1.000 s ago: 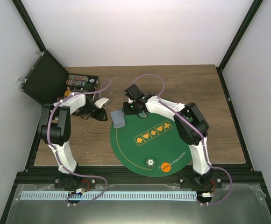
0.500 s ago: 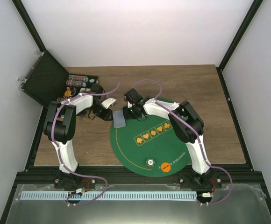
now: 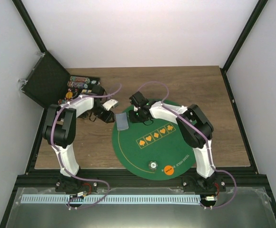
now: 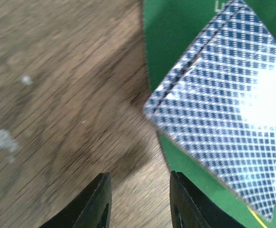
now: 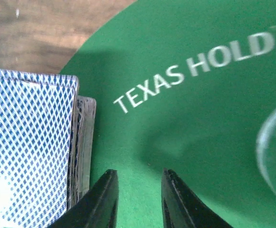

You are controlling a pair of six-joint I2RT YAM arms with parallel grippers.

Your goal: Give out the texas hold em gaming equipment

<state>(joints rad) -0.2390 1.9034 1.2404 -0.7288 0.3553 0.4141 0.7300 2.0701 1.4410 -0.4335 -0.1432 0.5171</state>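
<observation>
Far left, open black box (image 3: 45, 85) holds rows of chips (image 3: 79, 81). Deck (image 3: 122, 121) lies at mat's (image 3: 147, 152) left edge. Left claw (image 4: 139, 204) and right claw (image 5: 139, 199) both parted, empty. Only right wrist view shows deck's stacked side.

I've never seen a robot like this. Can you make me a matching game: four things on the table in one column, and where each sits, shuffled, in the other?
Things
1. deck of cards
2. orange token
3. black case of chips
4. row of orange suit symbols

Places
A. far left of the wooden table, off the green mat
B. middle of the green mat
C. left edge of the green mat
D. near edge of the green mat

Pairs: 1-C, 2-D, 3-A, 4-B
</observation>
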